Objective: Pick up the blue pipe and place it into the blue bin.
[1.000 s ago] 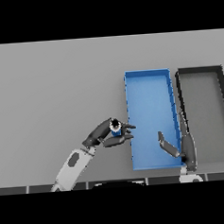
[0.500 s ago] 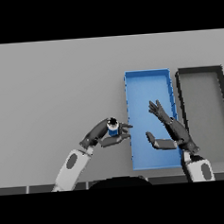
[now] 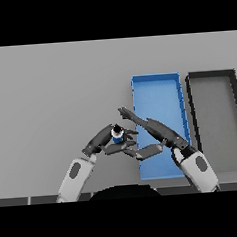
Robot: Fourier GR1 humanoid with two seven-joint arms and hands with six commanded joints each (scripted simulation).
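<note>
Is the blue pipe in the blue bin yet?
Not yet. The blue pipe sits in the left hand, left of the blue bin's edge, over the table.

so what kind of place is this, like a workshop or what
Probably a bare sorting bench rather than a workshop: a plain grey table with just a blue bin and a dark bin side by side, and a small blue pipe to sort.

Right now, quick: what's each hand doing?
Left hand: shut on the blue pipe, beside the blue bin.
Right hand: open, fingers straight, reaching toward the pipe.
</note>
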